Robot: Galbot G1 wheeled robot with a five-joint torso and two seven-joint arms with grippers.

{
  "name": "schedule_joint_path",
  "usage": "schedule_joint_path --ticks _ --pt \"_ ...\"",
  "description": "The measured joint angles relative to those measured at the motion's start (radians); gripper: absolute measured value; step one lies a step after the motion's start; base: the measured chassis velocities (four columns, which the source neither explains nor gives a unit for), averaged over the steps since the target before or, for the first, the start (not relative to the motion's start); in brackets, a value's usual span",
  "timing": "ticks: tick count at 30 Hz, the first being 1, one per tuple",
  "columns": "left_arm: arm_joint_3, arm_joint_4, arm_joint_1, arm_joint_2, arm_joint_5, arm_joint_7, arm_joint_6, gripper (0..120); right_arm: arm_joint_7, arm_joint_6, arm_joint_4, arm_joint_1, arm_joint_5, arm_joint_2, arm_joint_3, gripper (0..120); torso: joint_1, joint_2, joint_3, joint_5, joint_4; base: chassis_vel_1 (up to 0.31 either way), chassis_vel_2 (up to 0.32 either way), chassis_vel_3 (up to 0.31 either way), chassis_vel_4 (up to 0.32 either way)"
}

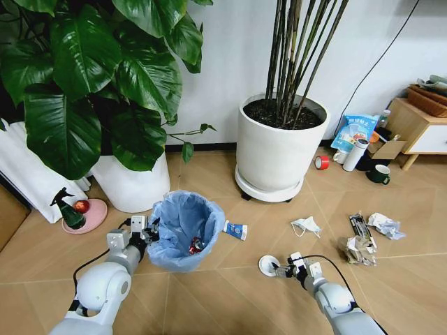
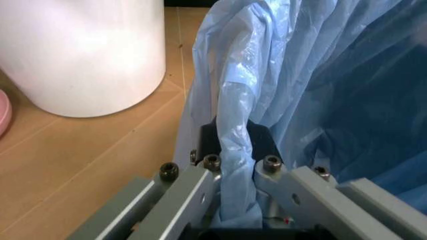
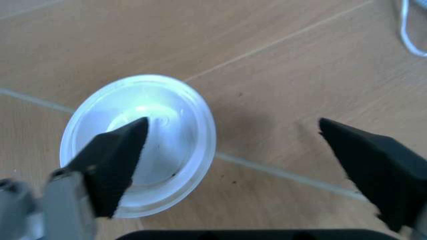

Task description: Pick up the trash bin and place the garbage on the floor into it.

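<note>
Left end effector pinches the bag-lined rim of the trash bin standing on the floor. Right end effector, fingers spread wide, hovers just over the white disc.

The trash bin wall is hidden under its bag.

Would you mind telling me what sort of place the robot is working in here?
Probably a home or office corner indoors: tiled floor, two big white plant pots against a wall, a low wooden cabinet, and litter scattered around a bag-lined trash bin.
</note>
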Motion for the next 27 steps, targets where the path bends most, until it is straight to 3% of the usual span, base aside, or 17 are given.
schedule_joint_path --ticks 1,3,5,9,11,13,15,17,21,27 --pt "0.002 0.0 -0.001 -0.002 0.003 0.0 0.0 0 0.002 -0.003 -0.012 0.004 -0.005 0.004 -0.003 83 0.0 0.0 0.0 -0.0001 0.0 0.0 0.0 0.0 0.0" --pt "0.002 0.0 -0.001 -0.003 0.004 0.0 0.0 0 0.002 -0.003 -0.018 0.007 -0.008 0.007 -0.003 81 0.0 0.0 0.0 0.0 0.0 0.0 0.0 0.0 0.0" --pt "0.005 0.0 -0.001 -0.003 0.004 -0.001 0.0 0 0.003 -0.002 -0.046 0.017 -0.017 0.016 -0.004 68 0.0 0.0 0.0 -0.0001 0.0 0.0 0.0 0.0 0.0" --pt "0.005 -0.001 -0.001 -0.002 0.004 -0.001 0.0 0 0.003 -0.001 -0.055 0.022 -0.018 0.019 -0.003 61 0.0 0.0 0.0 -0.0001 0.0 0.0 0.0 0.0 0.0" --pt "0.002 -0.001 -0.001 -0.001 0.004 -0.001 0.0 0 0.003 0.001 -0.066 0.028 -0.02 0.024 -0.003 46 0.0 0.0 0.0 -0.0002 0.0 0.0 0.0 0.0 0.0" --pt "0.002 -0.001 -0.001 -0.001 0.004 -0.001 0.0 0 0.003 0.001 -0.067 0.029 -0.021 0.024 -0.003 46 0.0 0.0 0.0 -0.0003 0.0 0.0 0.0 0.0 0.0" --pt "0.001 -0.001 -0.001 0.0 0.004 0.0 0.0 0 0.001 0.003 -0.08 0.037 -0.025 0.033 -0.001 33 0.0 0.0 0.0 -0.0004 0.0 0.0 0.0 0.0 0.0" --pt "0.001 -0.001 -0.001 0.0 0.004 0.0 0.0 0 0.001 0.004 -0.083 0.039 -0.026 0.036 -0.001 30 0.0 0.0 0.0 -0.0003 0.0 0.0 0.0 0.0 0.0" --pt "-0.001 0.0 -0.007 0.002 0.002 0.001 0.0 0 0.002 0.002 -0.092 0.042 -0.024 0.046 0.006 9 0.0 0.0 0.0 -0.0004 0.0001 0.0 0.0 0.0 0.0" --pt "-0.003 0.004 -0.008 0.006 -0.001 0.002 0.0 0 0.002 -0.003 -0.091 0.041 -0.019 0.051 0.015 0 0.0 0.0 0.0 0.0 0.0 0.0 0.0 0.0 0.0"
